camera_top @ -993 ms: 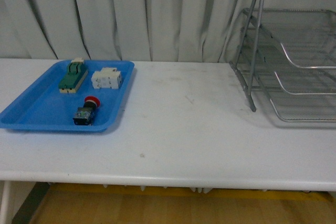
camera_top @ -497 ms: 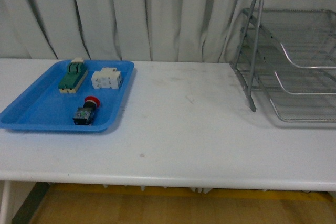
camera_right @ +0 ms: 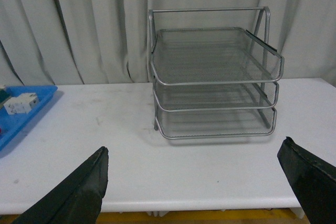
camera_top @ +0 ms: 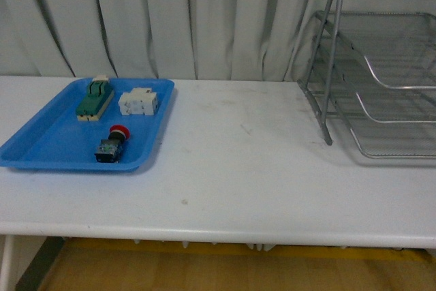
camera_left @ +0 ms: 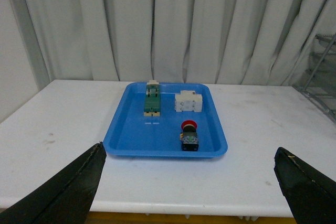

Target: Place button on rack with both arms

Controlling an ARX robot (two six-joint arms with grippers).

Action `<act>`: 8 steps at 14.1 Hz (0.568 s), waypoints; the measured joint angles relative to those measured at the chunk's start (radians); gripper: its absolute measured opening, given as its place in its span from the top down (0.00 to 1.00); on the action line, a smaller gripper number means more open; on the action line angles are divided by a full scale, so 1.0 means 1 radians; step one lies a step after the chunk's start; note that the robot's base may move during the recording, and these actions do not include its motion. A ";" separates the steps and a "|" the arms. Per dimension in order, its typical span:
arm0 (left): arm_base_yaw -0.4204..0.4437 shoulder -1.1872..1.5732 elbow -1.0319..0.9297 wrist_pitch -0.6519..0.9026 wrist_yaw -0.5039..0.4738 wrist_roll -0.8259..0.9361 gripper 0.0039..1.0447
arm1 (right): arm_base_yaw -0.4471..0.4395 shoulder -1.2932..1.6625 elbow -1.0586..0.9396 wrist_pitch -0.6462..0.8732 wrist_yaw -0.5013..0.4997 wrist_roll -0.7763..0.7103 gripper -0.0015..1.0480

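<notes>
While the left pincer (camera_left: 188, 148) gapes wide, the button (camera_left: 189, 136) lies well ahead of it in the blue tray (camera_left: 131, 136) on the table (camera_left: 247, 182), its long axis running away from the robot, red cap (camera_left: 189, 125) toward the curtain (camera_left: 131, 24). The right pincer (camera_right: 195, 145), equally wide, faces the rack (camera_right: 215, 77).

Location type: robot test cell or lab. Indicators:
- Plain white bench (camera_top: 272, 189), scuffed surface, set against full-width pleated grey curtain (camera_top: 204, 18).
- Blue tray (camera_top: 41, 148) at one end holds loose electrical parts: button (camera_top: 112, 144), green-topped switch (camera_top: 95, 98), white breaker (camera_top: 139, 103).
- Three-tier wire rack (camera_top: 332, 66) at opposite end, well apart from tray.
- Bare yellowish floor (camera_top: 204, 270) below bench edge.
</notes>
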 joint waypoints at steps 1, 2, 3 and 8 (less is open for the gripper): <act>0.000 0.000 0.000 0.000 0.000 0.000 0.06 | 0.000 0.000 0.000 0.000 0.000 0.000 0.06; 0.000 0.000 0.000 0.000 0.000 0.000 0.06 | 0.000 0.000 0.000 0.000 0.000 0.000 0.06; 0.000 0.000 0.000 0.000 0.000 0.000 0.06 | 0.000 0.000 0.000 0.000 0.000 0.000 0.06; 0.000 0.000 0.000 0.000 0.000 0.000 0.06 | 0.000 0.000 0.000 0.000 0.000 0.000 0.06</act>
